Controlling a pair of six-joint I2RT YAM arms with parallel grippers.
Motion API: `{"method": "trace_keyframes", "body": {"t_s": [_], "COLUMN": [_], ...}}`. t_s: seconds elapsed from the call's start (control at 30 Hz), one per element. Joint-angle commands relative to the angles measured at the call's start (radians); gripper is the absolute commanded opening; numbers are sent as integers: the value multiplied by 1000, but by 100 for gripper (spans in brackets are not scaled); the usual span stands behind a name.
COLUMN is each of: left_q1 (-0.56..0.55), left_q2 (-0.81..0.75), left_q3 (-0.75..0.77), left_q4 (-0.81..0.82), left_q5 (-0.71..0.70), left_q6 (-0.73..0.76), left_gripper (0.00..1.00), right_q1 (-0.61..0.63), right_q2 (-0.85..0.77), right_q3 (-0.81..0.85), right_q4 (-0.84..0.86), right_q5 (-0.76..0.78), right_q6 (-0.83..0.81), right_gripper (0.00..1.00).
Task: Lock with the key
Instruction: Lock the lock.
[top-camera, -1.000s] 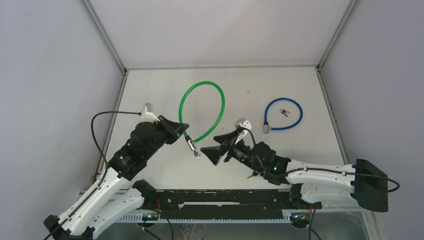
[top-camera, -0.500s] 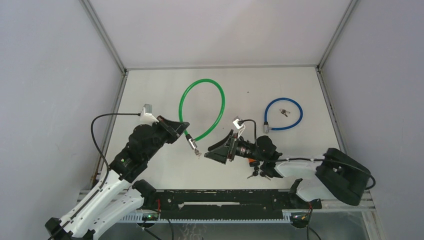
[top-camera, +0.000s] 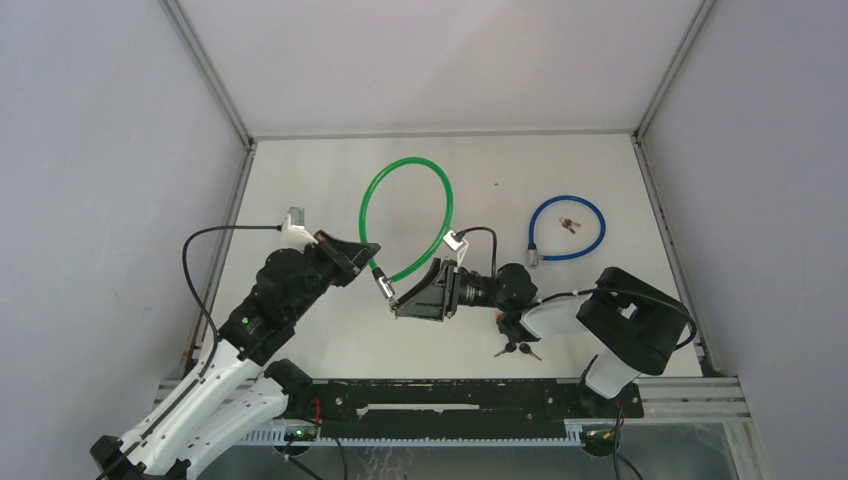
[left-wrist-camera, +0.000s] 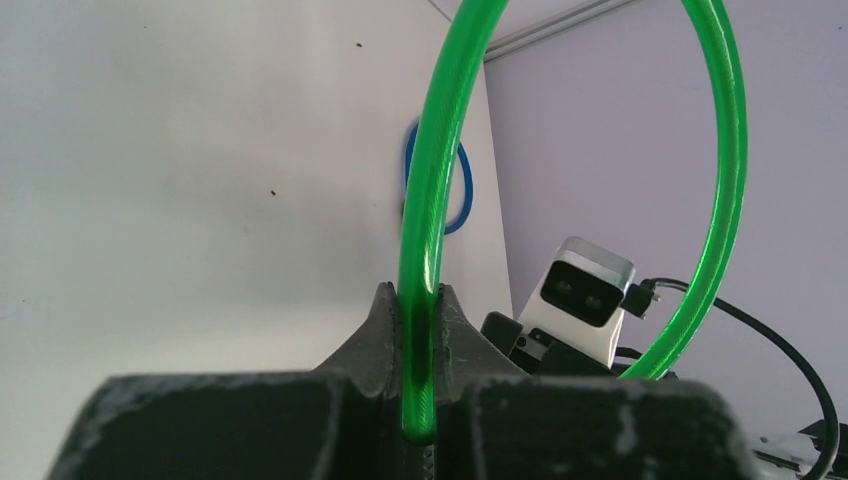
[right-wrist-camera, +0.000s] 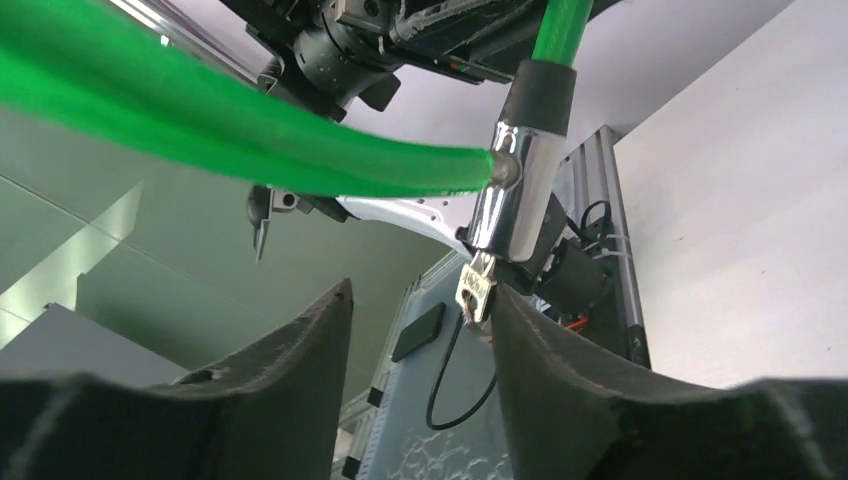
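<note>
A green cable lock (top-camera: 404, 215) loops over the table middle. My left gripper (top-camera: 365, 255) is shut on its cable near the lock end; the wrist view shows the green cable (left-wrist-camera: 425, 300) pinched between the fingers. The chrome lock barrel (top-camera: 384, 288) hangs below with a silver key (right-wrist-camera: 474, 290) in its end. My right gripper (top-camera: 400, 300) is open, turned sideways, its jaws on either side of the key; the key lies against the right finger (right-wrist-camera: 560, 350).
A blue cable lock (top-camera: 567, 228) with small keys inside its loop lies at the right back. Another bunch of keys (top-camera: 515, 349) lies near the front edge under my right arm. Grey walls enclose the table.
My right gripper has swung left and rotated, moving its open jaws up to the hanging lock barrel and key. The left gripper holds the green cable nearly still.
</note>
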Motion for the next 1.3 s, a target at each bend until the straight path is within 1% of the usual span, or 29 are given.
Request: {"method": "trace_keyframes", "body": {"t_s": [0.0, 0.07, 0.1, 0.27, 0.33, 0.37, 0.4, 0.43, 0.5, 0.53, 0.67, 0.83, 0.9, 0.97, 1.07, 1.13, 1.27], "left_q1": [6, 9, 11, 20, 22, 24, 24, 26, 27, 25, 25, 25, 26, 26, 28, 28, 32], "left_q2": [-28, -30, -31, -37, -38, -40, -40, -40, -40, -41, -57, -99, -110, -120, -134, -137, -133], "left_q3": [1, 0, 0, -5, -9, -12, -14, -15, -22, -24, -55, -106, -120, -130, -140, -140, -142], "left_q4": [105, 105, 105, 107, 112, 114, 119, 121, 131, 135, 187, 236, 263, 266, 267, 267, 285], "left_q5": [16, 17, 18, 22, 24, 26, 27, 29, 36, 37, 55, 59, 61, 61, 53, 51, 58], "left_q6": [-16, -15, -15, -16, -16, -17, -17, -20, -20, -20, -27, -45, -53, -62, -71, -70, -82], "left_gripper": [0, 0, 0, 0, 0, 0, 0, 0, 0, 0, 0, 0, 0, 0, 0, 0, 0], "right_q1": [-10, -7, -4, -1, -1, -1, -1, -1, -3, -3, 1, 3, 15, 44, 119, 176, 262], "right_q2": [46, 68, 80, 97, 100, 102, 103, 104, 107, 108, 118, 117, 79, 3, -160, -232, -282], "right_q3": [65, 84, 90, 93, 94, 94, 96, 96, 96, 96, 91, 59, 50, 51, 80, 110, 155], "right_q4": [100, 100, 100, 100, 100, 100, 100, 100, 100, 100, 100, 79, -18, -202, -547, -718, -864], "right_q5": [-37, -51, -52, -50, -47, -47, -46, -42, -33, -29, 1, 93, 146, 230, 442, 596, 815], "right_q6": [72, 85, 90, 98, 100, 103, 103, 104, 107, 107, 113, 91, 34, -79, -294, -425, -608], "right_gripper": [54, 47, 45, 43, 39, 35, 28, 20, 1, 0, 0, 0, 0, 0, 0, 0, 0]}}
